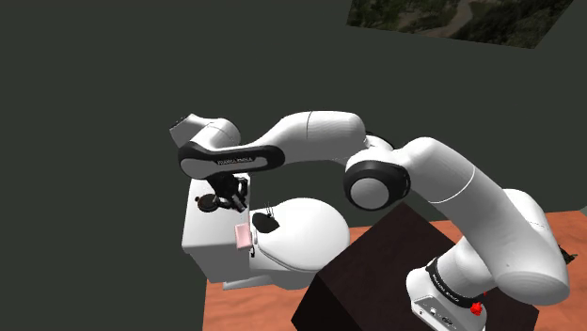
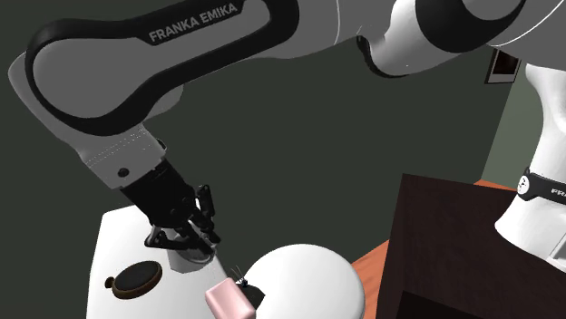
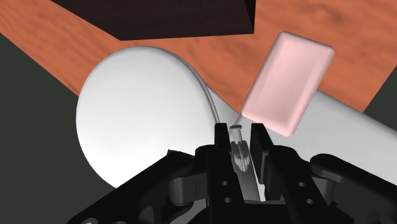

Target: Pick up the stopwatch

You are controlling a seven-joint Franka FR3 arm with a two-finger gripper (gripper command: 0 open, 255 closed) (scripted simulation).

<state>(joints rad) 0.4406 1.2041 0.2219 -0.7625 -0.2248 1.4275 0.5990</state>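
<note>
Arm: white Franka arm (image 1: 310,141) reaches from the dark box stand (image 1: 376,273) out over a white toilet
Gripper: black gripper (image 3: 240,128) points down at the white tank top (image 2: 113,236), near the tank's middle
Fingers: partly open and holding nothing; in the gap between them shows a small clear cylinder (image 3: 236,145) that stands on the tank top
Stopwatch: dark round stopwatch (image 2: 136,277) with a brownish rim lies flat on the tank top, just beside the gripper on the second exterior view's left; it is apart from the fingers and not held
Pink block: pale pink rounded block (image 3: 289,83) lies at the tank's front edge, beyond the fingertips, between tank and toilet lid (image 2: 304,281)
Small dark item: small black item (image 1: 266,223) sits at the rear of the closed lid, next to the pink block; too small to name
Floor: reddish-brown wood-grain floor (image 1: 254,306) beneath the toilet and the stand
Wall: plain dark grey-green wall (image 1: 94,113) behind the toilet
</note>
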